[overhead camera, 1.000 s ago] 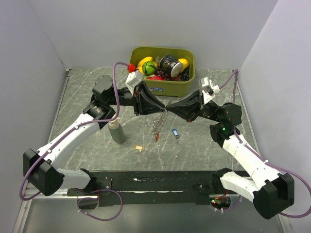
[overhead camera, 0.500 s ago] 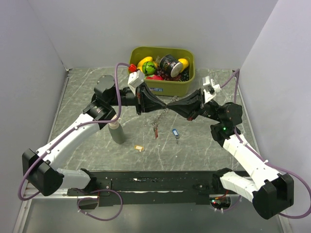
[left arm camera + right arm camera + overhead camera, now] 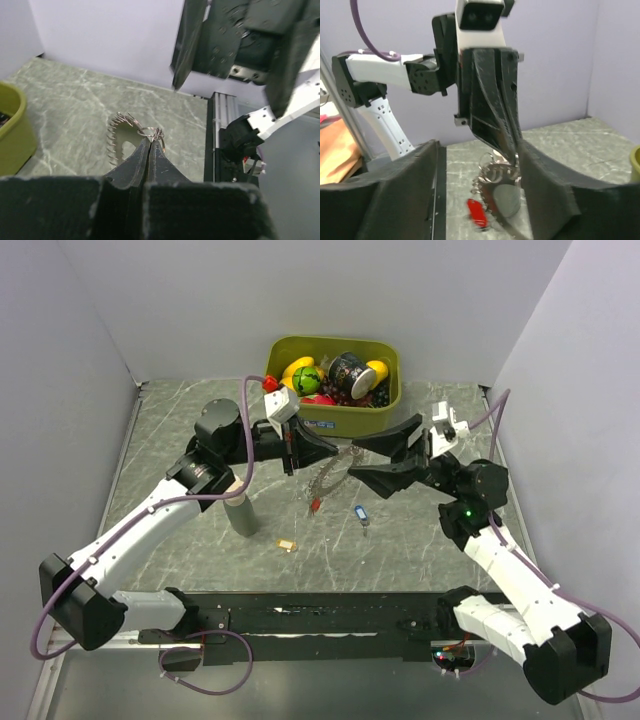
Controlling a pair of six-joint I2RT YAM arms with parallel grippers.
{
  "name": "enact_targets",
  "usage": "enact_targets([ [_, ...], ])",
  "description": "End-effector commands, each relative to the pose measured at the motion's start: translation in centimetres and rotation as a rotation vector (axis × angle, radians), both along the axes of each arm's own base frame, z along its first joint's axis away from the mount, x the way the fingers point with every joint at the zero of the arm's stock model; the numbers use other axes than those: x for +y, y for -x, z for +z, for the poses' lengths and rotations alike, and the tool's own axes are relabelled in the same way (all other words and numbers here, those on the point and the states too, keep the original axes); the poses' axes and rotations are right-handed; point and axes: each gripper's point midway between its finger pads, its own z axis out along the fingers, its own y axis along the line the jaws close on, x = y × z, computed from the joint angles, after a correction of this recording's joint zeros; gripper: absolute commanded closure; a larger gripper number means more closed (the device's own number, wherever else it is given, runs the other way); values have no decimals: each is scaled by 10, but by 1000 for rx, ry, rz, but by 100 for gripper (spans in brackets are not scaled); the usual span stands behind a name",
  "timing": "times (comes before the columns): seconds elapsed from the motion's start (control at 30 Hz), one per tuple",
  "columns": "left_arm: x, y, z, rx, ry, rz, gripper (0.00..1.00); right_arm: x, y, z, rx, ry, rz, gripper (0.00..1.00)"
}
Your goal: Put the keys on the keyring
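My left gripper (image 3: 340, 451) is shut on the top of the keyring (image 3: 326, 480), a silvery beaded chain that hangs above the table. In the left wrist view the closed jaws (image 3: 150, 143) pinch its small rings (image 3: 149, 132). A red key (image 3: 314, 505) dangles from the chain's low end and shows blurred in the right wrist view (image 3: 478, 213). My right gripper (image 3: 352, 460) stands open just right of the chain, with nothing between its fingers (image 3: 479, 150). A blue key (image 3: 360, 514) and a yellow key (image 3: 287, 544) lie on the table.
An olive-green bin (image 3: 385, 416) full of toy fruit and a can stands at the back. A grey bottle (image 3: 240, 512) stands upright under the left arm. Walls close in on both sides.
My right gripper has opened and let go of the chain's top. The left gripper keeps the keyring, which has swung slightly left with the red key.
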Motion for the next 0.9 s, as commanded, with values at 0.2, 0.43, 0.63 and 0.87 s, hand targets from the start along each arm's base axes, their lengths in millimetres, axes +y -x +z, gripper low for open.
enact_targets([
  [0.2,28,3,21,-266,-16,181,99,-26,-29,-10,71,-8,-278,7],
  [0.43,41,-12,1,-311,-124,311,99,-47,-60,-60,270,113,-491,0],
  [0.63,47,-27,-32,-232,-216,383,99,-48,-73,-132,511,333,-528,0],
  [0.87,54,-31,-50,-186,-242,429,99,-80,-89,-248,924,609,-756,0],
])
